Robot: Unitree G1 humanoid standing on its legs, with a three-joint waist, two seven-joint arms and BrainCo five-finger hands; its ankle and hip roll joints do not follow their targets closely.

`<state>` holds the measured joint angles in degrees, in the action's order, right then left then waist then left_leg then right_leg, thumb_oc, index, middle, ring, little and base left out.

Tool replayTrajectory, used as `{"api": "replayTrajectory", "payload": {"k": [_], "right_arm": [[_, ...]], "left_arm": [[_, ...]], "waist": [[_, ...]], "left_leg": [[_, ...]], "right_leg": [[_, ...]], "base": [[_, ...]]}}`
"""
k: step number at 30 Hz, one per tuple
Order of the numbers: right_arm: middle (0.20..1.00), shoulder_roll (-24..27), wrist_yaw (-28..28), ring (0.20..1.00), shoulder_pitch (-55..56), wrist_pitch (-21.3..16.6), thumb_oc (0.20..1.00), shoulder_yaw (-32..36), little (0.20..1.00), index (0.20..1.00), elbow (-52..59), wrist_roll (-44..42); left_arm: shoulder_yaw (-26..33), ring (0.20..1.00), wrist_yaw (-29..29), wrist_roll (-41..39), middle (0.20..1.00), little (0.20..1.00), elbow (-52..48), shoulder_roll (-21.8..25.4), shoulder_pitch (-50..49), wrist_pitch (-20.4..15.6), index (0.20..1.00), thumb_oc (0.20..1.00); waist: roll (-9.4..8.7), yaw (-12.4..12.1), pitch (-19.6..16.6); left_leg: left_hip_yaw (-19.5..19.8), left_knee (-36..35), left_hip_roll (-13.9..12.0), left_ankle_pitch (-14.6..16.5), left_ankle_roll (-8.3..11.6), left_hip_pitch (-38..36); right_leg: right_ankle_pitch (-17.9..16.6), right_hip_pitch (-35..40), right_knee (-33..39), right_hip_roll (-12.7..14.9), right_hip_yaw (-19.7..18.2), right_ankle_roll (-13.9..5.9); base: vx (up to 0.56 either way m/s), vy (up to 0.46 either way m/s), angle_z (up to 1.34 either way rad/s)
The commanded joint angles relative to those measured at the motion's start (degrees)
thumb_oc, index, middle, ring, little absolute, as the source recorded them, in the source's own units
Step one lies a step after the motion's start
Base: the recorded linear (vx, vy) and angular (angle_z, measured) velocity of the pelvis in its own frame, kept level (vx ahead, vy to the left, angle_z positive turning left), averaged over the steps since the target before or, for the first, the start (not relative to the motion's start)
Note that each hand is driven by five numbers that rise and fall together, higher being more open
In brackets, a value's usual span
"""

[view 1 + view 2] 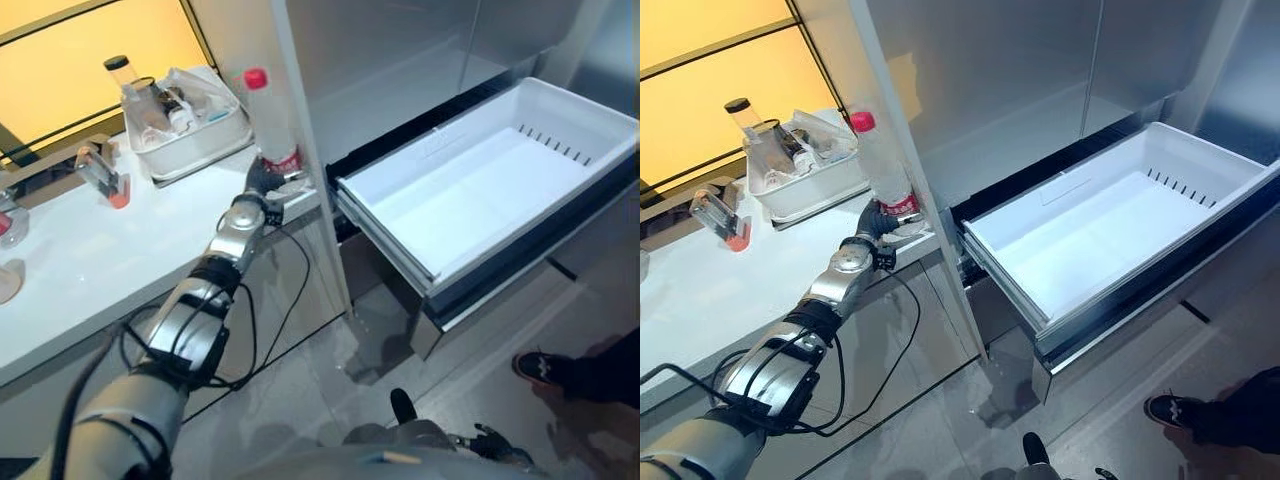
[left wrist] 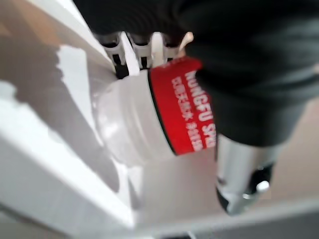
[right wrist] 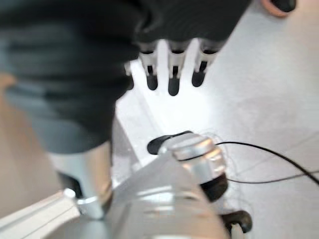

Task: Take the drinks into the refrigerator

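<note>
- I see the clear bottle (image 1: 271,120) with a pink cap and a red label band low on its body, standing upright near the table (image 1: 90,270) edge, right by the refrigerator wall; the label carries white print that I leave unread.
- My left robot hand (image 1: 262,180) is open around the bottle's lower part at the label, fingers on one side and thumb on the other.
- Just beyond the left robot hand sits a white tray (image 1: 200,145) of containers; further left stands a small clear container (image 1: 100,170) with an orange base.
- To that hand's right, past the table's edge, the white refrigerator drawer (image 1: 480,190) stands pulled out, with open room inside.
- My right robot hand (image 3: 172,74) hangs low over the floor (image 3: 269,109), fingers straight, holding nothing.
- A person's shoe (image 1: 540,368) shows on the floor beyond the drawer.
</note>
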<state>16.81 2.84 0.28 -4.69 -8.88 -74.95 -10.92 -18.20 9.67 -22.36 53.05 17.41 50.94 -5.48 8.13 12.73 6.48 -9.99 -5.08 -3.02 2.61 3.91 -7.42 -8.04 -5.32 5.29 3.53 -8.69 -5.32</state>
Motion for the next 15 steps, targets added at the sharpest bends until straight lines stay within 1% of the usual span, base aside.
{"api": "replayTrajectory", "payload": {"k": [1, 6, 15], "right_arm": [[1.000, 1.19, 1.03, 1.000, -1.06, -1.23, 1.000, -0.35, 1.000, 1.000, -2.26, -1.04], [1.000, 1.22, 1.45, 1.000, -0.62, -1.28, 1.000, 0.28, 1.000, 1.000, -2.51, -0.74], [1.000, -0.59, 2.06, 1.000, -1.10, -1.89, 1.000, -0.26, 1.000, 1.000, -1.75, -1.02]], "left_arm": [[0.75, 0.200, -1.72, -2.30, 0.200, 0.200, 2.27, -4.68, 7.34, -4.16, 0.200, 0.200], [0.56, 0.200, -1.61, -1.61, 0.200, 0.200, 0.53, -5.17, 5.60, -4.54, 0.200, 0.200], [1.51, 0.200, -0.30, -2.43, 0.200, 0.200, -3.02, -6.13, 1.64, -5.50, 0.200, 0.200]], "waist": [[-0.83, 2.97, 0.68], [-0.92, 2.81, 0.58], [-1.93, 1.14, 0.67]], "left_leg": [[0.70, 0.20, 1.73, 1.35, -1.79, 0.47], [0.91, 0.23, 1.65, 1.26, -1.73, 0.55], [2.70, 0.16, 1.75, 0.86, -1.73, 0.98]], "right_leg": [[3.74, 3.64, -0.91, 0.43, 0.89, -1.62], [3.81, 3.75, -0.83, 0.48, 1.04, -1.50], [4.04, 4.73, -0.65, 0.84, 3.08, -1.29]], "base": [[-0.01, -0.008, -0.04], [0.00, 0.000, 0.00], [-0.01, -0.011, 0.02]]}}
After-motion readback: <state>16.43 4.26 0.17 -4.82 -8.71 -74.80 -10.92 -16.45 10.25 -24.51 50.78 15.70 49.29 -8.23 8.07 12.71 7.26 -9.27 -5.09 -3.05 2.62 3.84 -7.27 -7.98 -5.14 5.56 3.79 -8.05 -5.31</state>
